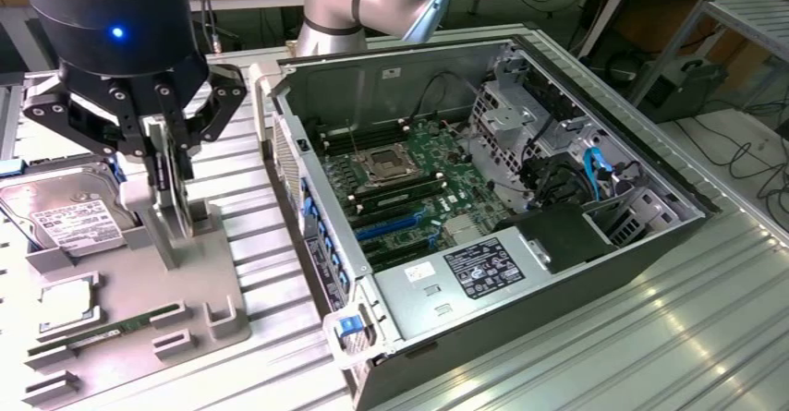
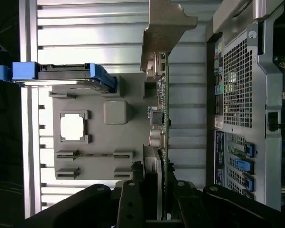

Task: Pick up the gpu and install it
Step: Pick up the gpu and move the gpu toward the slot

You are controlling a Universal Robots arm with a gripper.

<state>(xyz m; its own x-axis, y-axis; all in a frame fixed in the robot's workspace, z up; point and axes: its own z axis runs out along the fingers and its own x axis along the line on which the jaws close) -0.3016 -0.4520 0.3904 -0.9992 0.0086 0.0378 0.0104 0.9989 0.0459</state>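
Observation:
The gpu (image 1: 169, 215) is a thin dark card standing on edge over the grey parts tray (image 1: 210, 291) at the exterior view's left. My gripper (image 1: 169, 166) comes down on it from above, its two black fingers shut against the card's faces. The wrist view looks along the card's edge (image 2: 163, 95), with its pale metal bracket (image 2: 167, 23) at the far end and my gripper (image 2: 159, 190) clamped around the near end. I cannot tell whether the card's lower edge still rests in the tray's holder.
The open computer case (image 1: 641, 235) lies at the exterior view's right, with motherboard (image 1: 419, 175) and blue expansion slots (image 1: 388, 226) exposed. On the tray are a hard drive (image 1: 68, 217), a processor chip (image 1: 65, 305) and a green memory stick (image 1: 105, 334). The case's rear panel (image 2: 235, 85) is close to the card.

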